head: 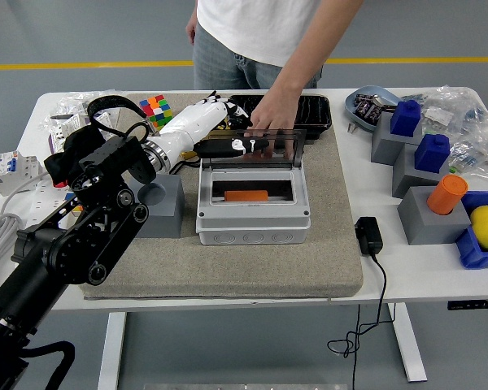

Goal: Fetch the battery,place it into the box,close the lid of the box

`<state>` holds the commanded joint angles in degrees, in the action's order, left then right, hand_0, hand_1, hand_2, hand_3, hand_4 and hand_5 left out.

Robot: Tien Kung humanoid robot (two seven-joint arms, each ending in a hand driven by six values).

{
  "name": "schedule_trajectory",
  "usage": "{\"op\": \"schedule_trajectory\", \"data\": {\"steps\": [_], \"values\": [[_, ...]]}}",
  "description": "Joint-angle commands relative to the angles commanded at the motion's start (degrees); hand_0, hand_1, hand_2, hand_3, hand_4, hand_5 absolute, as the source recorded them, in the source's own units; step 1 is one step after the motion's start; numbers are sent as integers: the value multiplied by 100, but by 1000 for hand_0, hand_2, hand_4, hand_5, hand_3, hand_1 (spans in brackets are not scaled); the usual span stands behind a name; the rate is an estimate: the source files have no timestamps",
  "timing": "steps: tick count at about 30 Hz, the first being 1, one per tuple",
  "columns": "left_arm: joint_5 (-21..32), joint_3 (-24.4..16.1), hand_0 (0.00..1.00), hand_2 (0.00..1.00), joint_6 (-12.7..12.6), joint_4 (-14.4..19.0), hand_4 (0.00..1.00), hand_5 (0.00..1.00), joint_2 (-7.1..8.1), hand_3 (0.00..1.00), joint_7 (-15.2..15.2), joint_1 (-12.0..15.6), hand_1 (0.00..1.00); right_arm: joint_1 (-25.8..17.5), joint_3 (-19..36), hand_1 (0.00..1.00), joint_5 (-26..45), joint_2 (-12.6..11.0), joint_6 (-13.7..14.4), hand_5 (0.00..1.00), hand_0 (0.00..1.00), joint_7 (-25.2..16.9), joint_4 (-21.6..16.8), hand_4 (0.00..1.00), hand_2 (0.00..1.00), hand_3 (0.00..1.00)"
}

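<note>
An orange battery (pixel 246 196) lies inside the grey box (pixel 253 218) on the mat. The box's clear lid (pixel 264 149) stands raised at the box's far edge. My left hand (pixel 237 146), white with black fingers, reaches in from the left; its fingers lie stretched out against the lid's left part and hold nothing. A person's hand (pixel 270 130) comes down from the far side and reaches behind the lid. The right arm is out of view.
A grey block with a round hole (pixel 159 203) sits left of the box. A black tray (pixel 309 114) and a colour cube (pixel 154 110) lie behind. Grey blocks with blue pieces (pixel 419 154), an orange cylinder (pixel 446 193) and a black adapter (pixel 368 236) stand at the right.
</note>
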<state>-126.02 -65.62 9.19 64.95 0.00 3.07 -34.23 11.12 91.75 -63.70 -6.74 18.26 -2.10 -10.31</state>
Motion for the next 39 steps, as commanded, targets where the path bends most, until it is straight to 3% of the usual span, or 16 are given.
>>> {"op": "schedule_trajectory", "data": {"steps": [19, 26, 33, 39], "values": [[315, 419, 998, 759, 124, 374, 998, 998, 0, 607, -49, 71, 881, -22, 31, 800, -28, -12, 0, 998, 855, 12, 0, 998, 754, 788], [560, 703, 998, 758, 54, 364, 998, 998, 99, 606, 11, 130, 875, -23, 28, 800, -12, -14, 13, 998, 854, 8, 0, 998, 754, 787], [771, 702, 998, 752, 62, 794, 998, 998, 126, 601, 65, 95, 871, -27, 38, 800, -31, -9, 7, 998, 854, 17, 0, 998, 754, 788], [1038, 713, 998, 745, 3, 930, 998, 998, 107, 598, 177, 51, 864, -19, 32, 800, -23, -13, 9, 998, 854, 17, 0, 998, 753, 788]]}}
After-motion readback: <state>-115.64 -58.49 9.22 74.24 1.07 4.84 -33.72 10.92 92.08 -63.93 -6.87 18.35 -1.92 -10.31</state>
